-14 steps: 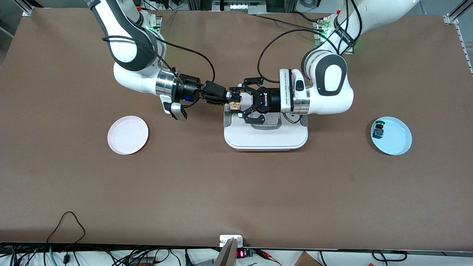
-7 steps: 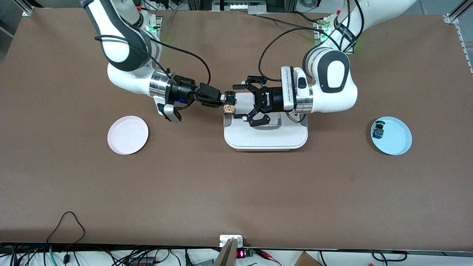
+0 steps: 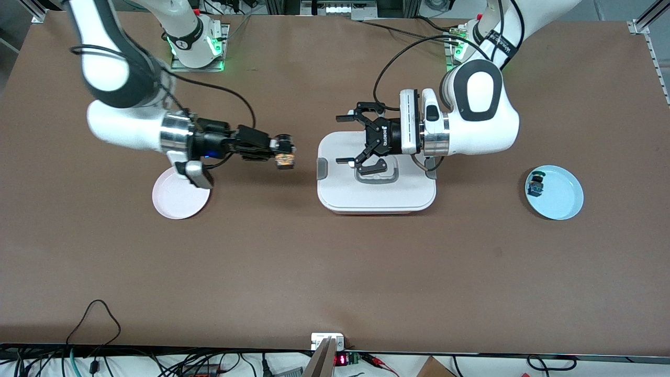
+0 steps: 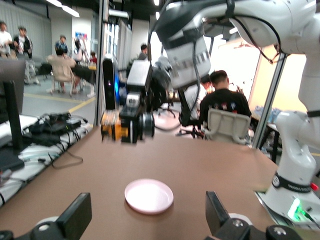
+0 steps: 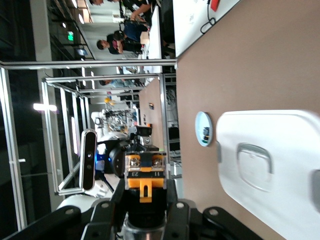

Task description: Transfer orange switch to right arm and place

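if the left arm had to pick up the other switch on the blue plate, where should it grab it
Probably from straight above, fingers closing across the dark middle body of the small switch. It lies by the rim of the blue plate on the side toward the white lidded box, so keep one finger clear of that rim. The left gripper is open.

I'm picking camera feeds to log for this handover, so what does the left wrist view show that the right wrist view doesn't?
Only the left wrist view shows the round pink plate on the brown table, and the right gripper seen from outside.

Only the right wrist view shows the white lidded container with its recessed handle and the small round light-blue plate.

Both show the tiny black push-button switch with orange bands, clamped in the right gripper up in the air.
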Controlling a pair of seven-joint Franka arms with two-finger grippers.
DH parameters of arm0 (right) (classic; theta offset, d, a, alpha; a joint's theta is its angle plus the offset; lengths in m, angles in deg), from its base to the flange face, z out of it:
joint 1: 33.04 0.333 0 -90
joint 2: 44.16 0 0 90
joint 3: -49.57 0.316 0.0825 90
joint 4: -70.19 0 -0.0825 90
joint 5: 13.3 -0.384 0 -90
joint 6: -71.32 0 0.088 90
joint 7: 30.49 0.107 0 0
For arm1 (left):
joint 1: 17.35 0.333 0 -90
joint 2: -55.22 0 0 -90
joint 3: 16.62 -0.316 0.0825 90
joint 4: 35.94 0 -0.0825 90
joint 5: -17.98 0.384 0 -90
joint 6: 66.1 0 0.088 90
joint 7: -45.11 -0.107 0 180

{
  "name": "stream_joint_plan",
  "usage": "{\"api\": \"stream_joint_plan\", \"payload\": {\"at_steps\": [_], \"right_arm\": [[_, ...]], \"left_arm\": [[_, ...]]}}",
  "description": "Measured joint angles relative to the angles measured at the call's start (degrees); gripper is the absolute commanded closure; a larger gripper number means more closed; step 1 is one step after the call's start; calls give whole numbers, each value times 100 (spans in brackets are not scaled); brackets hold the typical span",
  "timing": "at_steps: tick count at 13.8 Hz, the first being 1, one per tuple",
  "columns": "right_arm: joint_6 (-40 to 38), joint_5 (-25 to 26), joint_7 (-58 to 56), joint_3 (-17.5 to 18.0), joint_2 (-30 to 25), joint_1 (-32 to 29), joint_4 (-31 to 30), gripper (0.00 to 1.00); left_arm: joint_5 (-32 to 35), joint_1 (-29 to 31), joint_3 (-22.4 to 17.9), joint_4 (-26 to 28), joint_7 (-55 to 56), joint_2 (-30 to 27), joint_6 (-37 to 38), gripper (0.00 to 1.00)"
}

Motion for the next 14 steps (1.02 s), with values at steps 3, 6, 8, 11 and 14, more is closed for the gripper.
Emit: {"api": "stream_joint_plan", "payload": {"at_steps": [3, 6, 8, 11, 14], "right_arm": [[-736, 1139, 193, -20, -142, -690, 61, 100], [-1119, 2660, 513, -26, -450, -1127, 82, 100], [-1186, 3693, 714, -28, -687, -1271, 87, 100], [-1174, 5171, 1110, -34, -882, -1356, 86, 100], [-943, 6481, 1235, -41, -864, -1375, 34, 100]], "left_arm": [[635, 95, 0, 22, 722, -120, 184, 0], [1287, 357, -9, 80, 1389, -298, 757, 0], [1868, 552, -14, 92, 1890, -396, 1088, 0], [2516, 711, -17, 96, 2663, -489, 1511, 0], [3453, 767, -18, 91, 3795, -671, 1879, 0]]}}
